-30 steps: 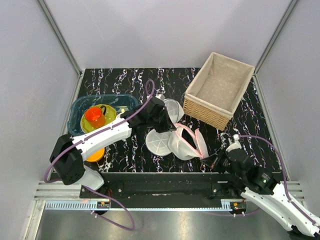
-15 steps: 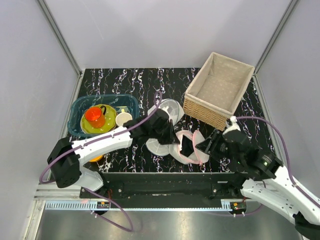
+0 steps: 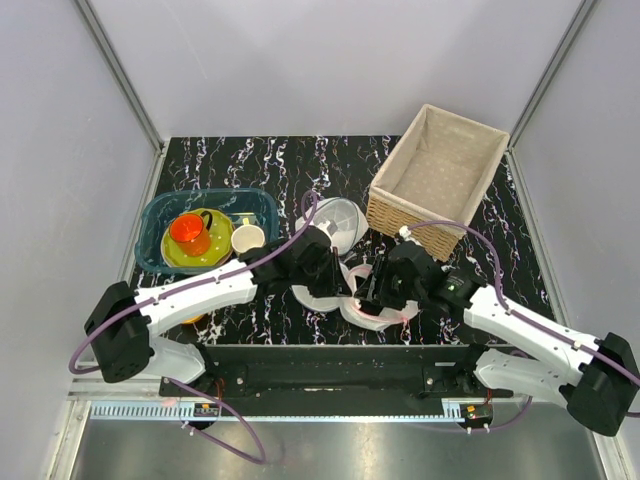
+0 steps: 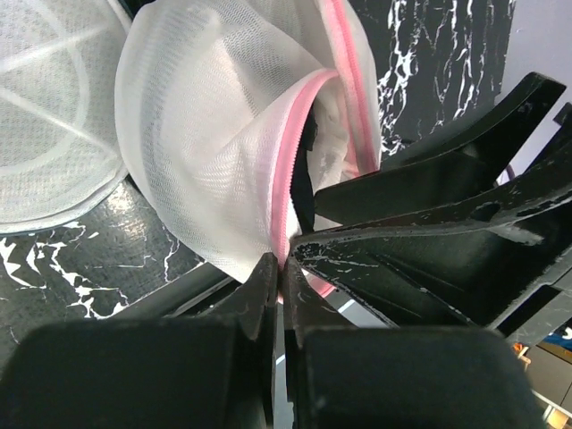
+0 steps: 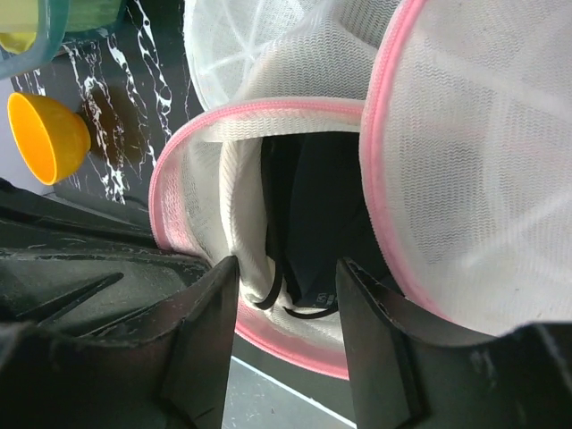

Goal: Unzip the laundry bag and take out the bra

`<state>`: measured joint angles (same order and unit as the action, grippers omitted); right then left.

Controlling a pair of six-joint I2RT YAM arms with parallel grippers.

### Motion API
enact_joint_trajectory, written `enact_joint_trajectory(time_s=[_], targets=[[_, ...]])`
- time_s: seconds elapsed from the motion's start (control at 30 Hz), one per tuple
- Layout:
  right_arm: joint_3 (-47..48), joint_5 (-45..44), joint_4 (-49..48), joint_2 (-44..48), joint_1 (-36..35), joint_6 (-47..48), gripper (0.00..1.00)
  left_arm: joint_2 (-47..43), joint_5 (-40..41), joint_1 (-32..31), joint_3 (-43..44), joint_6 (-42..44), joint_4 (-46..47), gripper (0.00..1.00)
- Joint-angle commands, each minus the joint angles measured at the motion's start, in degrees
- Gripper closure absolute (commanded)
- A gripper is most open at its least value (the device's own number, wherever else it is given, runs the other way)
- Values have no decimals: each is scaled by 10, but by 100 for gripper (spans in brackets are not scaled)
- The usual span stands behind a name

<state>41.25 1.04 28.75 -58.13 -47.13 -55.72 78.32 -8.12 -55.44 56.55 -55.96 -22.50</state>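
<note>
My left gripper is pinched tight on the pink rim of the laundry bag, with the trim running straight down into the seam between my fingers. The bag sits near the front edge of the black marbled table, caught between my two grippers. Its two mesh halves gape apart along the pink zipper. My right gripper is half open at the mouth of the bag, one finger on each side of the opening and gripping nothing. Between them the black bra lies bunched inside the pouch, a thin strap looping at its lower edge. An all-white mesh dome lies just beside the bag on my left. An orange bowl rests further off on the table.
</note>
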Motion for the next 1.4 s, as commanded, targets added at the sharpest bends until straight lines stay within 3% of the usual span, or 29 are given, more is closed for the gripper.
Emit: enact_joint_trajectory(time_s=[0.0,0.27,0.63,1.03,1.07,1.17,1.37], targets=[[-11,11,-56,-10,-2,7,45,-17,8,1,-15,-7,21,100],[-42,-41,-61,23,-2,-24,39,-34,16,1,-45,-17,26,100],[-64,-80,-55,104,-1,-60,43,-25,6,0,-51,-17,35,100],[-75,-17,-171,-59,-2,-45,43,-38,7,-3,-58,-22,40,100],[-65,-16,-174,-72,-2,-41,45,-40,8,-3,-59,-22,40,100],[-30,-13,-156,-81,-1,-21,99,-44,13,-3,-64,-23,39,100],[39,-37,-69,76,-1,2,100,-57,32,-3,-90,-34,40,100]])
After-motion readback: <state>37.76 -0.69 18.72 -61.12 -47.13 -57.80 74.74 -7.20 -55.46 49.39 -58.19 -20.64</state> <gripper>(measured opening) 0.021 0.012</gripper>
